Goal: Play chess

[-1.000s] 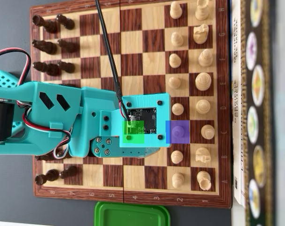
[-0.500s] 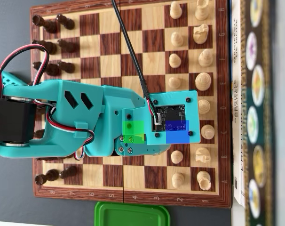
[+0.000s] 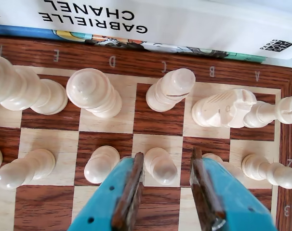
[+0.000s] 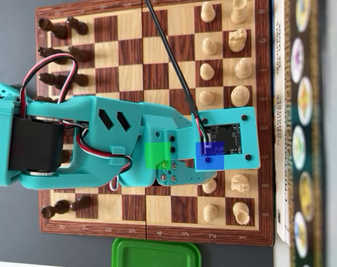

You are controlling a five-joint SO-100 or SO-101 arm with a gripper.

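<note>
My teal gripper [image 3: 167, 155] is open, with brown pads, and hangs low over the wooden chessboard [image 3: 155, 120]. A white pawn [image 3: 160, 166] stands between the jaws, closer to the left pad [image 3: 131, 187] and not gripped. Another white pawn [image 3: 213, 158] is partly hidden behind the right finger. More white pawns stand to the left [image 3: 100, 163] and to the right [image 3: 271, 171]. Behind them are a bishop [image 3: 171, 89], a knight [image 3: 225, 108] and a tall piece [image 3: 93, 91]. In the overhead view the arm [image 4: 129, 139] covers the middle of the board [image 4: 157, 50] and hides the fingertips.
A stack of books [image 3: 136, 14] lies along the board's white side, also seen in the overhead view [image 4: 302, 122]. Black pieces [image 4: 60, 28] line the board's left edge in the overhead view. A green lid [image 4: 156, 253] lies below the board. A black cable [image 4: 168, 55] crosses above the board.
</note>
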